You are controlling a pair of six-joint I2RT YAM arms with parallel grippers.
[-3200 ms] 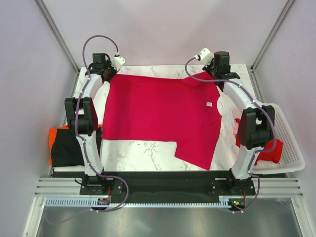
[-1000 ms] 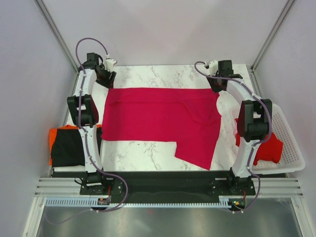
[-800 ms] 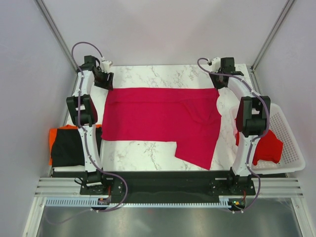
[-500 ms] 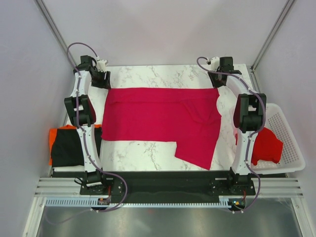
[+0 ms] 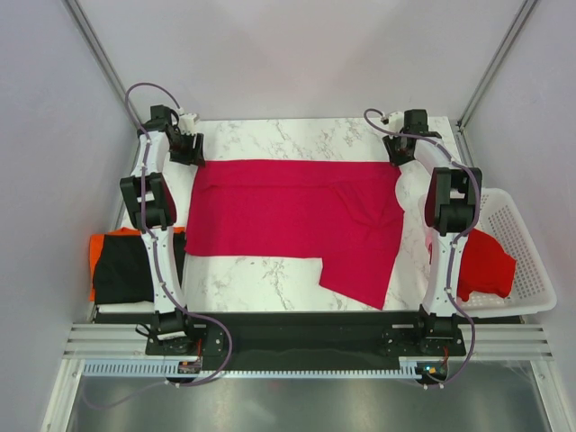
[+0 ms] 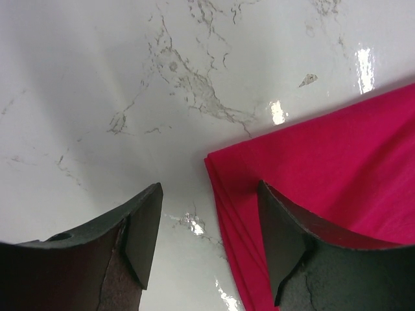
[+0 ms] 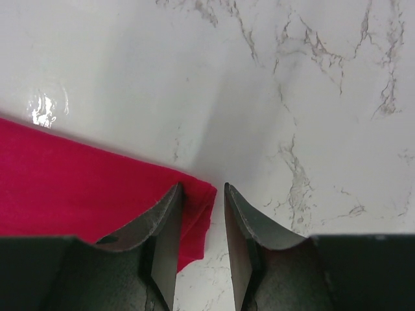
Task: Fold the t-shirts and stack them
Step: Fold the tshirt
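Left wrist view: we see the left end effector spread wide above the white marble table. Its two dark fingers stand on either side of one corner of the crimson-pink t-shirt, and neither is gripping it. The corner shows several cloth edges lying one over another. We cannot tell whether the right-hand finger touches the fabric it overlaps.

On the right wrist camera, the right end effector is open only narrowly. The opposite corner of the same shirt lies in the slim gap between its fingertips. A strip of cloth and bare marble shows between them, so nothing is clamped.

From the top external camera, we find the left end effector at the far left corner of the garment and the right end effector at the far right corner. Both arms reach from their bases at the near edge to the far side of the table. The crimson-pink shirt lies flat across the middle of the table. Its far edge runs straight from one end effector to the other, and one panel hangs toward the near edge on the right.

Well to the left, past the left arm, a black t-shirt rests on an orange t-shirt. On the right, a red t-shirt lies in a white lattice basket beside the table.
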